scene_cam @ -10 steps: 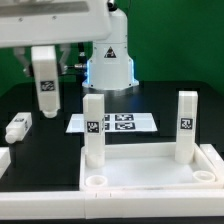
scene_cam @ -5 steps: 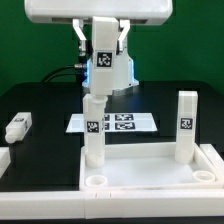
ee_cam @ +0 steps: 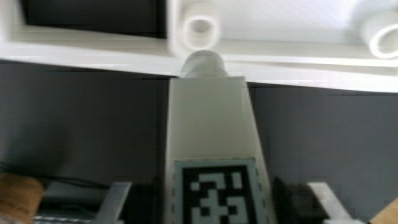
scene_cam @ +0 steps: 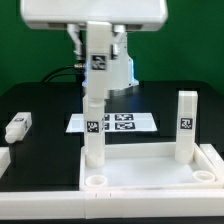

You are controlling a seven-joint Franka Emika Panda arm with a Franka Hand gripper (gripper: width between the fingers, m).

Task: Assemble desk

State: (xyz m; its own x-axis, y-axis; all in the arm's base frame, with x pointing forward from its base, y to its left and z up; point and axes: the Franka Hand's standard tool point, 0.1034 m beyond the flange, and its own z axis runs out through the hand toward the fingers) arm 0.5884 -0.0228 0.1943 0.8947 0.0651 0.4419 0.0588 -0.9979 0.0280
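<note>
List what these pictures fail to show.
- Exterior view: held leg overlaps standing leg; touching or apart, unclear.
- Exterior view: desk top left side cut off by the picture edge.
- Wrist view: gripper finger contact with the held leg cut off at the edge.

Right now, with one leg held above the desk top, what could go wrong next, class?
1. In the exterior view the held leg overlaps the standing leg below it; lowering here might knock it.
2. In the wrist view its tip lies short of the socket, so it could catch the rim of the desk top.
</note>
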